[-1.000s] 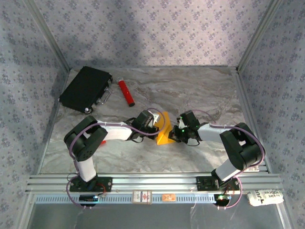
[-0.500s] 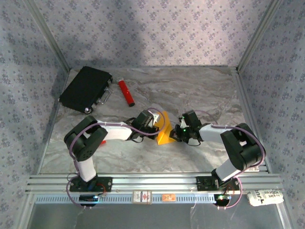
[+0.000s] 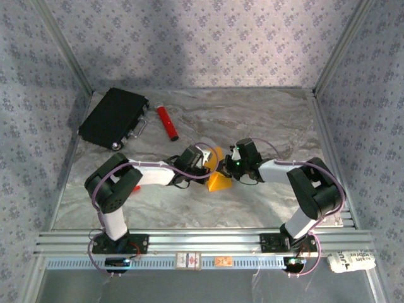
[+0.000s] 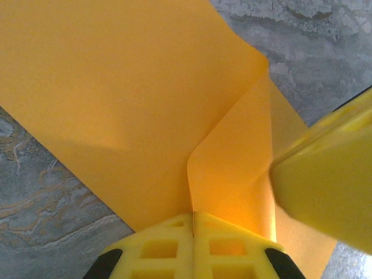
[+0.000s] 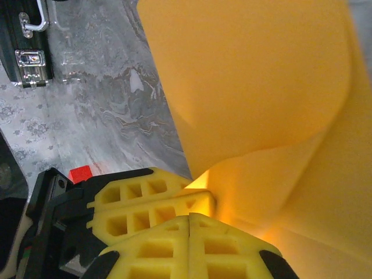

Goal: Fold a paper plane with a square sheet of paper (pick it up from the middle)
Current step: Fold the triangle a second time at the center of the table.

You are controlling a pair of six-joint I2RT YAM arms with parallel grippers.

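The left gripper (image 4: pixel 193 217) has its yellow jaws pressed together on a fold of the square sheet of paper (image 4: pixel 116 99), and a crease runs straight out from between them. The right gripper (image 5: pixel 190 218) is shut on nothing, its tips against a curled part of the sheet that rises ahead of its jaws. The two grippers meet nearly tip to tip, the left one just beside the right one's jaws. Between them the sheet stands up off the marble table (image 3: pixel 265 120), bent like a tent. Well beyond the left jaws, a red cylinder (image 3: pixel 167 122) and a black case (image 3: pixel 113 117) lie side by side, apart from the paper.
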